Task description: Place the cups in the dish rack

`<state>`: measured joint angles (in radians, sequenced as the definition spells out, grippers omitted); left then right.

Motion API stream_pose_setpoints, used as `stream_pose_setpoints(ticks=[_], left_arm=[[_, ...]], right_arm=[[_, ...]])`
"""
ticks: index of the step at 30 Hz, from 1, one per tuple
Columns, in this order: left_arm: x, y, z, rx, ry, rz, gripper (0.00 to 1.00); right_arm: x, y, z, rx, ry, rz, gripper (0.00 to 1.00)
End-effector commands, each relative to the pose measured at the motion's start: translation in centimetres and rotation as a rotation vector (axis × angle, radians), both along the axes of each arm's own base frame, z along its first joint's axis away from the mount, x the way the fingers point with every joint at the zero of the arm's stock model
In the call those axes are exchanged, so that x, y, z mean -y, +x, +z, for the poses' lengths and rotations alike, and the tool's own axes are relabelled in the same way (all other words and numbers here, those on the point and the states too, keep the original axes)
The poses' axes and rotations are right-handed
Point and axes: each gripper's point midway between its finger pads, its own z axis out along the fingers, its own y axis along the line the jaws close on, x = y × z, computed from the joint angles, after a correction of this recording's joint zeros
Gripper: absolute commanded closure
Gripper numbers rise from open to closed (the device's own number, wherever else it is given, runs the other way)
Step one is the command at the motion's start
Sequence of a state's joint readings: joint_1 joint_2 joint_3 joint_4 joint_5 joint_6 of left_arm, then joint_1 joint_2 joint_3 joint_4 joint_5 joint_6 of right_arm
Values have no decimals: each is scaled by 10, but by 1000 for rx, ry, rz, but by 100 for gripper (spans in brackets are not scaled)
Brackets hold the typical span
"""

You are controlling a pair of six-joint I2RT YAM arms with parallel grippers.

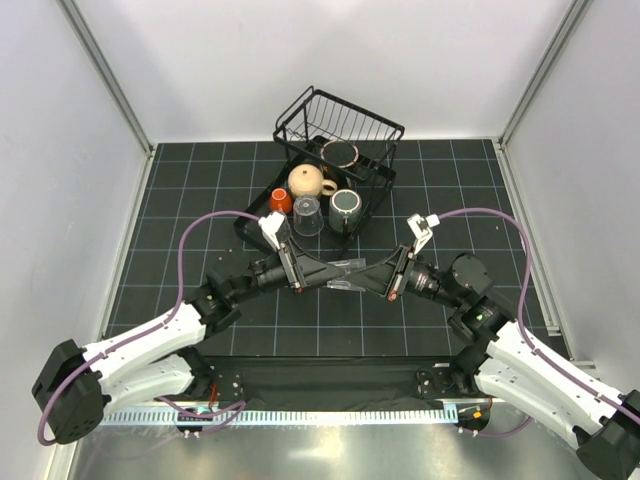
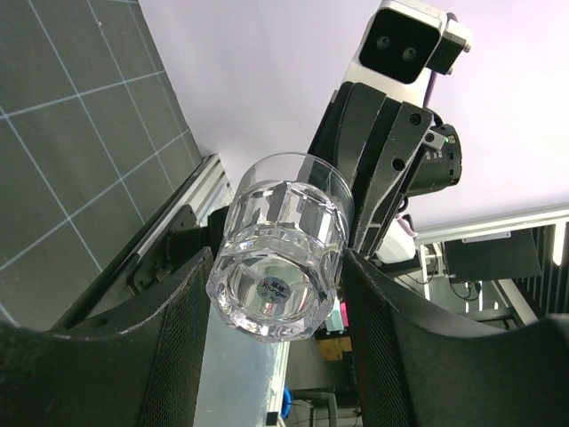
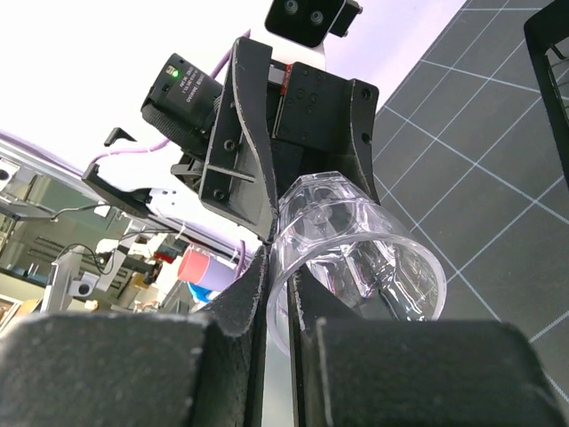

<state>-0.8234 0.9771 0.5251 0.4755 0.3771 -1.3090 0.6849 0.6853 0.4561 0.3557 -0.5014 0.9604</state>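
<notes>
A clear glass tumbler (image 1: 345, 272) hangs on its side above the mat, between my two grippers. My right gripper (image 1: 374, 277) is shut on its rim: in the right wrist view the fingers (image 3: 240, 298) pinch the wall of the tumbler (image 3: 373, 258). My left gripper (image 1: 330, 272) is around its base. In the left wrist view both pads (image 2: 178, 338) flank the tumbler (image 2: 280, 267) closely, and I cannot tell whether they touch it. The black dish rack (image 1: 300, 105) stands behind. A beige teapot (image 1: 308, 181), red-orange cup (image 1: 280, 200), glass tumbler (image 1: 308, 215), grey mug (image 1: 345, 210) and brown-rimmed cup (image 1: 340, 153) sit in it.
The rack's flat lower frame (image 1: 250, 224) reaches to just behind my left wrist. White walls with metal rails (image 1: 110, 90) close the mat on the left, back and right. Purple cables (image 1: 200, 225) loop from both arms.
</notes>
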Motion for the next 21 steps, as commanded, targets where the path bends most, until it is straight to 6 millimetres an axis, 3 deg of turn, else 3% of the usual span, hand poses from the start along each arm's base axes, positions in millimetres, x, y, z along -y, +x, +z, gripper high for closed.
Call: stream_pose_setpoints(ticks=[1, 2, 5, 8, 9, 13, 14, 15, 20, 21], left_arm=[[0, -6, 32, 79, -78, -19, 94], [0, -5, 34, 81, -75, -17, 100], [0, -3, 27, 77, -33, -6, 100], [-2, 1, 23, 77, 20, 17, 100], [-3, 1, 29, 91, 21, 23, 100], [-7, 7, 27, 107, 91, 59, 100], [-10, 10, 17, 82, 143, 84, 100], [-11, 13, 22, 91, 160, 99, 100], [-25, 32, -6, 69, 381, 194, 100], [-36, 40, -25, 32, 484, 249, 100]], right_arm=[[0, 1, -10, 8, -51, -8, 96], [1, 3, -11, 8, -63, -18, 89], [6, 8, -18, 2, -126, -59, 67], [12, 13, -21, 13, -187, -104, 58], [15, 15, -22, 15, -202, -121, 57], [23, 18, -21, 29, -254, -164, 54], [26, 20, -21, 41, -268, -183, 54], [28, 21, -18, 44, -273, -195, 54], [50, 31, -33, 4, -393, -312, 53], [59, 34, -36, -1, -429, -355, 52]])
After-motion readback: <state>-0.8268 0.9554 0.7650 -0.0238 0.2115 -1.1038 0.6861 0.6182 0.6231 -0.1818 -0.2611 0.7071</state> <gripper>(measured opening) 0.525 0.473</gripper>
